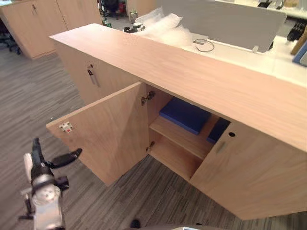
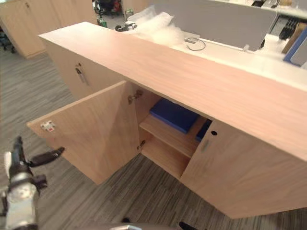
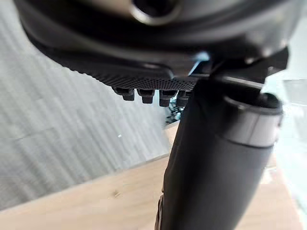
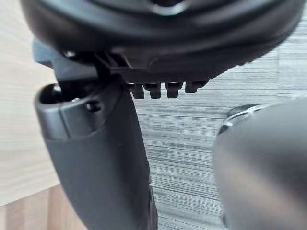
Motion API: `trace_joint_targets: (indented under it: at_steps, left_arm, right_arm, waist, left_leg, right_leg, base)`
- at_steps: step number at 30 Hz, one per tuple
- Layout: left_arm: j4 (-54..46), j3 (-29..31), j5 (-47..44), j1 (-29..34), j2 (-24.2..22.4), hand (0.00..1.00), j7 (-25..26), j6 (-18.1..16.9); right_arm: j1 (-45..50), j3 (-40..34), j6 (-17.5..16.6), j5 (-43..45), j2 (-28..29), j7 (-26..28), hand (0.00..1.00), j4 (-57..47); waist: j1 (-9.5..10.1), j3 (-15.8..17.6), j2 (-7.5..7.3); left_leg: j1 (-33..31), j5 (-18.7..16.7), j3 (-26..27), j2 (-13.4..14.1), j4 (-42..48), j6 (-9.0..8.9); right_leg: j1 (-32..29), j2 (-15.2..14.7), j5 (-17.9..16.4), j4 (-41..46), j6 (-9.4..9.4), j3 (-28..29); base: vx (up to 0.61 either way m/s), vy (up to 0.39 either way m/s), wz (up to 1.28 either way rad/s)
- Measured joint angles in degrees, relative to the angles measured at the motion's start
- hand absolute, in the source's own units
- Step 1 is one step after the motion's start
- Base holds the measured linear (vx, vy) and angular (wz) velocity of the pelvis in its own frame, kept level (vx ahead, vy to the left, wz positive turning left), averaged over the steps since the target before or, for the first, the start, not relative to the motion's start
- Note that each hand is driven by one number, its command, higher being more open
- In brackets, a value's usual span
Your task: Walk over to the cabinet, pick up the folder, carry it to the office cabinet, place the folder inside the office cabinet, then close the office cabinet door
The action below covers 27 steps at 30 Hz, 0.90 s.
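Observation:
The wooden office cabinet (image 1: 192, 72) stands in front of me with its left door (image 1: 105, 139) swung wide open and its right door (image 1: 249, 172) shut. On the upper shelf inside lies a flat blue folder (image 1: 184, 115), and a second blue item (image 1: 218, 130) beside it is half hidden by the shut door. My left hand (image 1: 41, 167) hovers low at the lower left, just short of the open door's outer edge, open and holding nothing, its thumb pointing at the door. My right hand (image 4: 110, 143) hangs open and holds nothing, over carpet, next to a wooden panel (image 4: 14, 120).
A shut cabinet door with a dark handle (image 1: 91, 76) lies left of the open one. Behind the cabinet a desk carries bubble wrap (image 1: 163, 26) and a grey divider panel (image 1: 225, 21). More wooden cabinets (image 1: 33, 24) stand far left across grey carpet (image 1: 29, 96).

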Motion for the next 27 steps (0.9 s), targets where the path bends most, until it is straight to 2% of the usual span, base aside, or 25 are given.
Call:
trace_joint_targets:
  at_steps: [1, 3, 4, 5, 8, 11, 13, 17, 22, 27]
  left_arm:
    - [-0.2, -1.1, -0.1, 0.0, -0.9, 1.0, -0.1, 0.5]
    - [-1.7, -1.3, -0.4, 0.9, -2.1, 1.0, -0.2, 0.6]
    - [-3.0, -1.3, -0.4, 0.9, -2.5, 1.0, -0.2, 0.5]
    - [-4.4, -1.0, -0.4, 0.8, -2.4, 1.0, -0.2, 0.4]
    - [-6.6, -0.4, -0.5, -0.3, -1.5, 1.0, 0.1, -0.9]
    - [-6.5, 0.0, -0.5, -1.5, 0.6, 1.0, 1.0, -1.3]
    - [-6.5, 0.0, -0.5, -2.9, 1.4, 1.0, 1.4, -1.3]
    - [-6.4, -0.6, -0.4, -3.3, 1.4, 1.0, 2.1, -1.4]
    - [-2.8, -1.5, -0.4, -4.7, 2.9, 1.0, 2.0, -1.8]
    - [-0.1, -3.0, -0.5, -5.4, 4.2, 1.0, 1.9, -2.6]
  right_arm:
    - [-0.2, -0.1, 0.0, 0.0, 0.4, 0.0, 1.0, 0.7]
    - [-0.2, -0.3, 0.1, 0.1, 0.0, 0.1, 1.0, 0.6]
    - [-0.1, -0.6, 0.2, 0.1, -0.9, 0.1, 1.0, 0.5]
    - [0.1, -1.0, 0.5, 0.0, -1.6, 0.1, 1.0, 0.6]
    - [2.2, -2.1, 1.0, 0.0, -2.1, 0.0, 1.0, 0.6]
    - [2.7, -2.2, 1.7, 0.0, -1.9, 0.0, 1.0, 0.7]
    - [2.5, -2.3, 1.9, 0.0, -1.3, 0.0, 1.0, 0.8]
    - [2.0, -4.3, 2.0, -0.1, 0.0, 0.1, 1.0, 1.0]
    - [0.4, -4.5, 2.0, -0.1, -0.3, 0.1, 1.0, 1.1]
    - [0.2, -4.9, 2.0, -0.1, -0.2, 0.0, 1.0, 1.2]
  waist:
    - [-0.08, -0.6, -0.25]
    - [0.06, -1.3, 0.91]
    - [-0.31, -1.8, 2.23]
    - [-0.62, -2.2, 2.94]
    - [-0.77, -2.6, 3.43]
    - [-0.95, -2.4, 3.03]
    - [-0.95, -2.0, 1.96]
    - [-1.26, -2.4, 0.82]
    - [-1.24, -2.1, 1.53]
    - [-1.37, -2.0, 1.59]
  left_leg:
    - [0.5, 0.2, -0.1, 0.5, 0.0, -0.68]
    - [1.0, 0.2, 0.5, 1.4, -0.1, -0.83]
    - [1.0, 0.2, 0.7, 2.0, -0.3, -0.93]
    - [1.0, 0.2, 0.7, 2.2, -0.3, -1.2]
    - [1.1, 0.3, 1.0, 2.1, -0.3, -1.63]
    - [1.1, 0.2, 1.4, 1.9, -0.3, -1.72]
    - [1.2, 0.1, 1.7, 1.7, -0.3, -1.84]
    - [1.4, -0.1, 2.2, 0.8, -0.3, -1.57]
    - [1.9, -0.1, 2.6, 0.2, -0.4, -1.28]
    - [2.3, -0.3, 2.6, -0.2, -0.4, -0.92]
  right_leg:
    - [0.5, 0.2, -1.2, -0.2, 0.33, 0.4]
    - [0.5, 0.9, -1.8, -0.3, -0.28, 1.1]
    - [0.5, 1.6, -1.9, -0.3, -0.4, 1.3]
    - [0.4, 1.8, -2.0, -0.4, -0.51, 1.4]
    - [0.4, 1.8, -2.0, -0.3, -0.49, 1.6]
    - [0.4, 1.8, -1.9, -0.5, -0.35, 1.9]
    - [0.4, 1.5, -1.7, -0.7, -0.21, 2.4]
    - [0.8, 0.7, -1.4, -1.5, 0.11, 2.6]
    - [1.2, 0.1, -0.7, -1.9, 0.4, 2.7]
    - [1.7, -0.3, -0.7, -2.2, 0.47, 2.7]
  base:
    - [-0.08, -0.195, -0.03]
    - [-0.04, -0.125, -0.18]
    - [-0.1, -0.088, -0.11]
    - [-0.09, -0.064, -0.07]
    - [-0.02, -0.006, -0.01]
    - [0.02, 0.01, -0.04]
    - [0.04, 0.039, -0.08]
    - [0.03, 0.048, -0.03]
    - [-0.02, 0.045, -0.03]
    - [-0.03, 0.038, 0.0]
